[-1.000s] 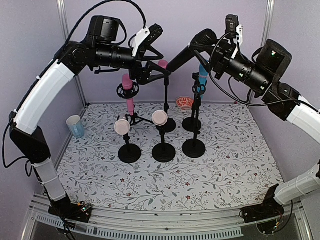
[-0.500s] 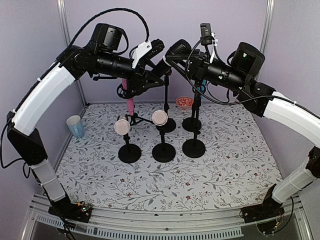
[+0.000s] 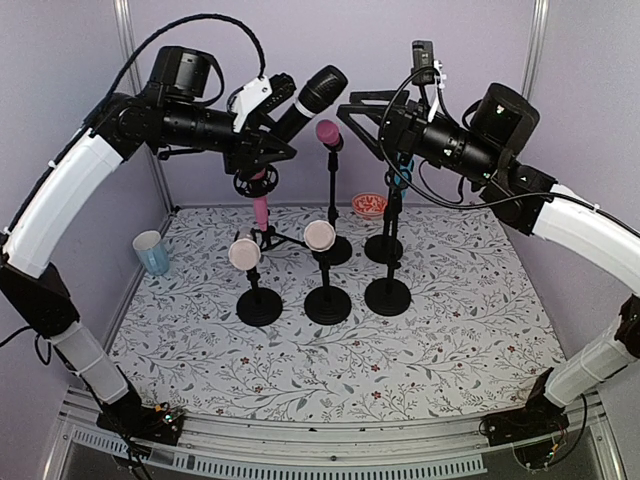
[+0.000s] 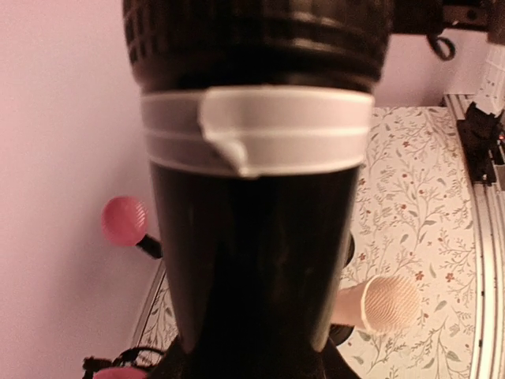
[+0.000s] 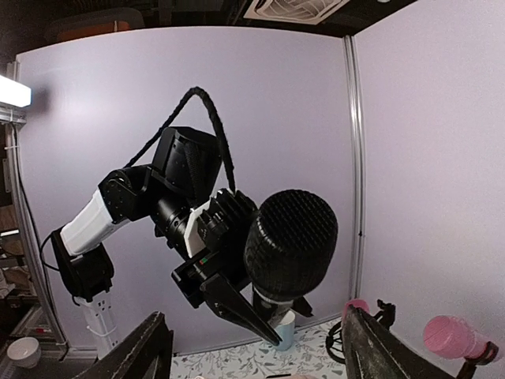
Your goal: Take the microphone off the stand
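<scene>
A black microphone (image 3: 312,98) with a white band hangs in the air, above the stands (image 3: 328,300) on the table. My left gripper (image 3: 276,126) is shut on its lower body. In the left wrist view the microphone (image 4: 252,237) fills the picture and hides the jaws. My right gripper (image 3: 348,108) stands open just right of the microphone's head and does not touch it. In the right wrist view the meshed head (image 5: 290,245) faces the camera, with the open fingers (image 5: 146,351) low at both sides of the frame.
Several black stands hold other microphones: a pink one (image 3: 257,185), a dark pink one (image 3: 327,132), two cream ones (image 3: 245,253) and a blue one (image 3: 405,158). A pale blue cup (image 3: 151,252) stands at the left, a red bowl (image 3: 371,205) at the back.
My right gripper has opened and let go of the microphone. My left gripper has shut on it and drawn it to the left, away from the right fingers.
</scene>
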